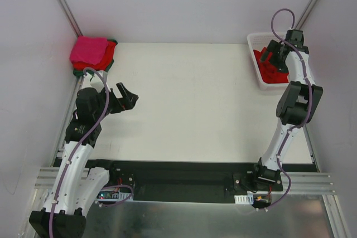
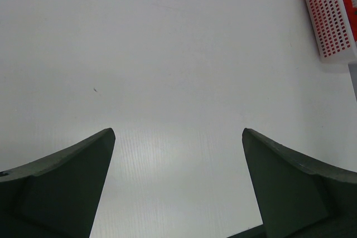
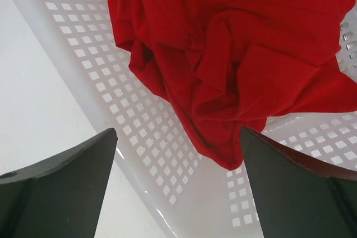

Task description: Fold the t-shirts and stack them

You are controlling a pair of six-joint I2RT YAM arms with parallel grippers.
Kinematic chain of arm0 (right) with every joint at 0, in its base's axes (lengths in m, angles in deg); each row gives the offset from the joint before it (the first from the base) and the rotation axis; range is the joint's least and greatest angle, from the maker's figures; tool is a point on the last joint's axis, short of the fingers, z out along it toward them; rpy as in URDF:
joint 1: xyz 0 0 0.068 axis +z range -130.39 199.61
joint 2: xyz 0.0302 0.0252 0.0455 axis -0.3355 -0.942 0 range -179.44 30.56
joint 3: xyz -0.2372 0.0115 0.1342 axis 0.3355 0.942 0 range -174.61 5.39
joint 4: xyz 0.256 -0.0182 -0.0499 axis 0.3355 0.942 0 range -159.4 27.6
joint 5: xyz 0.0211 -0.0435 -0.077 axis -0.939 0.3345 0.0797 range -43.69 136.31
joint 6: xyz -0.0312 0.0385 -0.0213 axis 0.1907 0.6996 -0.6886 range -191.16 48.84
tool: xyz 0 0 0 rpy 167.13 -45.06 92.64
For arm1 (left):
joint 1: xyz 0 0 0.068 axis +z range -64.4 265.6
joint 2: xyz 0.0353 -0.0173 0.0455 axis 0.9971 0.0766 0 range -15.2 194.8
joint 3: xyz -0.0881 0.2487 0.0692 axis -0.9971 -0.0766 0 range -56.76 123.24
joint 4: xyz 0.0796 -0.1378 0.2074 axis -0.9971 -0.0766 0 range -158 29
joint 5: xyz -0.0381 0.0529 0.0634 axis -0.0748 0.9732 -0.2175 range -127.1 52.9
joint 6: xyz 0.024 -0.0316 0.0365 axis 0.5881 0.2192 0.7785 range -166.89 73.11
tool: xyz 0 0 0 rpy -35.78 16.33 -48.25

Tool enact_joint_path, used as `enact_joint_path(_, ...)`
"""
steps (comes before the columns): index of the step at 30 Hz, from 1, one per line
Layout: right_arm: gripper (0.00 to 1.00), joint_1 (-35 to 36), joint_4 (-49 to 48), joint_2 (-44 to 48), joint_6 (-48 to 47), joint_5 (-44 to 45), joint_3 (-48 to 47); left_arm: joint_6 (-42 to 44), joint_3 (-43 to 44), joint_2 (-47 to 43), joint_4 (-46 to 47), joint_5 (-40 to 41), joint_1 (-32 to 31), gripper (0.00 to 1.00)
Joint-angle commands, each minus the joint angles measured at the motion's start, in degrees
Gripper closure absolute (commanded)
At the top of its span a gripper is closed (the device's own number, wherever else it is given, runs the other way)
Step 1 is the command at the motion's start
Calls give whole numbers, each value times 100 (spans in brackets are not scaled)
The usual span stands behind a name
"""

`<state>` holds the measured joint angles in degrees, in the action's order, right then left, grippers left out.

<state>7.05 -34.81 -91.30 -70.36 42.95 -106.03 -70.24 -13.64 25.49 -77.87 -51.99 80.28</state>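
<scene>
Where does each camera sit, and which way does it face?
Top external: above and behind the arms, looking down at the table; both arms, left hand and right hand show.
Left wrist: on the left arm, facing bare table; its open fingers show.
Right wrist: above the white basket, facing a red t-shirt; open fingers show.
Shared: all three see the basket.

All white, even light.
Plain walls (image 1: 184,4) fill top and sides; white table (image 1: 195,104) centre; aluminium rails (image 1: 318,183) bottom edge.
</scene>
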Motion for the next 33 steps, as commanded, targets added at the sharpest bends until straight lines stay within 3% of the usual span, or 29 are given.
enact_joint_path(1, 4, -19, 83, -100, -45, 273, -249, 103, -84, -70, -28, -119, -48, 1)
enact_joint_path(10, 4, -28, 83, -373, -281, 933, -310, 147, -119, -166, -89, -145, -48, 1)
enact_joint_path(25, 3, -89, -110, -856, -326, 802, -715, 182, -84, -289, -274, -92, -48, 1)
enact_joint_path(28, 13, -115, -172, -927, -343, 731, -724, 217, -57, -289, -300, -84, -48, 1)
enact_joint_path(30, 26, -133, -224, -962, -361, 617, -724, 226, -49, -307, -335, -49, -48, 1)
enact_joint_path(31, 40, -142, -251, -971, -370, 591, -706, 217, -49, -307, -344, -49, -48, 1)
enact_joint_path(33, 55, -151, -295, -988, -379, 494, -706, 217, -49, -298, -353, -40, -48, 1)
